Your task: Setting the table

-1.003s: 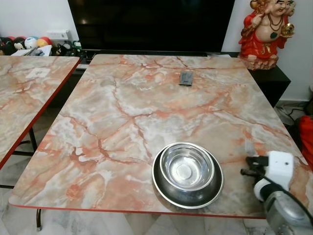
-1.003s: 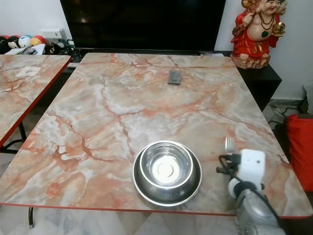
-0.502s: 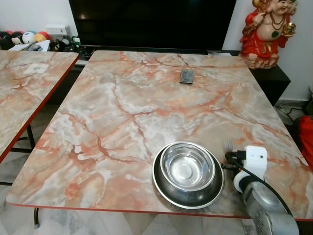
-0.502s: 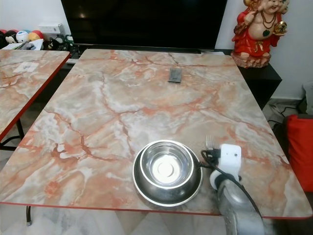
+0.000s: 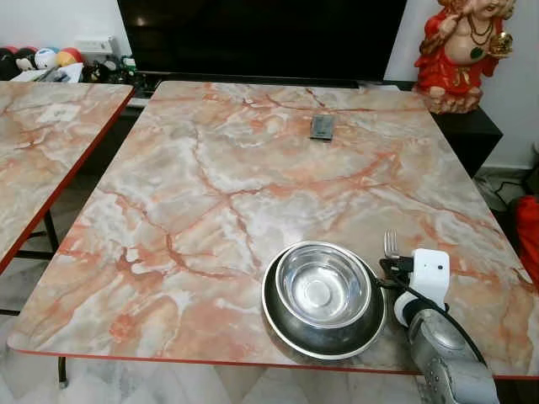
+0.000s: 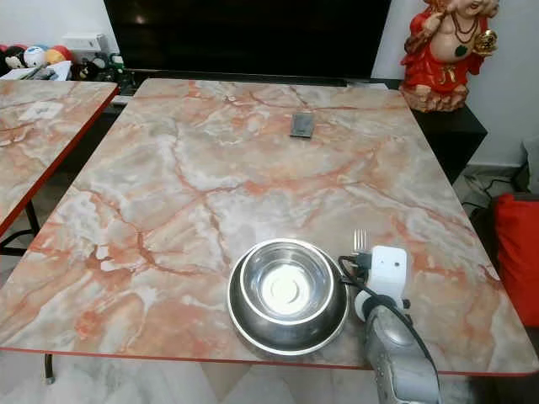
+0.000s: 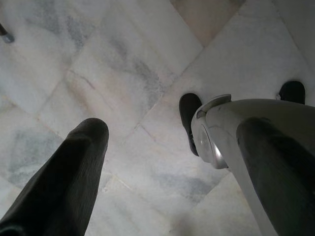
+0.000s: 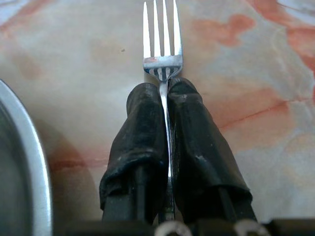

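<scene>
A steel bowl (image 5: 322, 288) sits inside a wider steel dish (image 5: 286, 324) near the front edge of the marble table (image 5: 236, 177). Just right of the dish, my right gripper (image 5: 392, 262) is shut on a silver fork (image 8: 163, 44). The fork's tines (image 5: 391, 244) point away from me over the tabletop, and the handle is pinched between both black fingers (image 8: 142, 142). In the left wrist view my left gripper (image 7: 167, 162) hangs open above the tiled floor.
A small dark remote-like object (image 5: 322, 127) lies far up the table. A second marble table (image 5: 42, 143) stands to the left. A red figurine (image 5: 459, 50) and a dark TV (image 5: 261, 38) sit behind. A red item (image 6: 515, 252) lies on the right.
My right gripper with the fork has moved left, from well right of the dish to just beside its rim. The camera has shifted slightly.
</scene>
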Controlling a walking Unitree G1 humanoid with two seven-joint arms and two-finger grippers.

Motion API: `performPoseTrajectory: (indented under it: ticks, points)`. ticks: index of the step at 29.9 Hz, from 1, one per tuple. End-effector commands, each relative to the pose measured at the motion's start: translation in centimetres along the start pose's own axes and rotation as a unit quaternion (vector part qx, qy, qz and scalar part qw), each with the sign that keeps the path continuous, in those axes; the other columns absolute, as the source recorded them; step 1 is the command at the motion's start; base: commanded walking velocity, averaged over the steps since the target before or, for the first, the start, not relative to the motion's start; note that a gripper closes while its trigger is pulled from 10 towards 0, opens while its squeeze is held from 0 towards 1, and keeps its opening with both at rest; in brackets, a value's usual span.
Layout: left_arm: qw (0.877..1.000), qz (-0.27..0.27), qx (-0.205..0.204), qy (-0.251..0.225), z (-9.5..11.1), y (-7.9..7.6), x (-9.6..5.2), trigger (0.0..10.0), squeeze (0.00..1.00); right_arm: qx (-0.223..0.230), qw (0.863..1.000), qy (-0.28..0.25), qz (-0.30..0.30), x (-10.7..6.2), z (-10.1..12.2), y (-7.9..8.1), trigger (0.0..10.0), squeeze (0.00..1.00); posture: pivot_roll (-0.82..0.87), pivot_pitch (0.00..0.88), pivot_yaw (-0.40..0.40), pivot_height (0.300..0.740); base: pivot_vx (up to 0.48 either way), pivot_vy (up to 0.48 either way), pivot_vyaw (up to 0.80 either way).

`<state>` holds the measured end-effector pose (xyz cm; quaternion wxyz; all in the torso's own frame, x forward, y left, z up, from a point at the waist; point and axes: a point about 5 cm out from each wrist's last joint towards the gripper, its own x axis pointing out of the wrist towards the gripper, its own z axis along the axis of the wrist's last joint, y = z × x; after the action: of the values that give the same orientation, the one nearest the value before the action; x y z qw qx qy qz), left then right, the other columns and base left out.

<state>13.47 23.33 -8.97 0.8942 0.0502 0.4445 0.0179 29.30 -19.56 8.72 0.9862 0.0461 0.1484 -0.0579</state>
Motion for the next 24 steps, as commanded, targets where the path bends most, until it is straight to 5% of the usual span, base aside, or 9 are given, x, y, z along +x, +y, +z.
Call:
performPoseTrajectory:
  ticks: [1,24]
  points:
    - [1.0,-0.001,0.009,0.021,-1.0,0.3,-0.3,10.0,0.0,0.0,1.0,-0.001,-0.012,-0.2,-0.2,-0.5,10.0,0.0,-0.03,0.15,-0.018,0.74,0.0,0.0,0.0]
    - [1.0,-0.002,0.021,0.017,-0.6,0.5,-0.2,10.0,0.0,0.015,1.0,0.009,-0.016,-0.9,-1.4,-0.3,10.0,0.0,-0.03,0.14,-0.004,0.74,0.0,0.0,0.0]
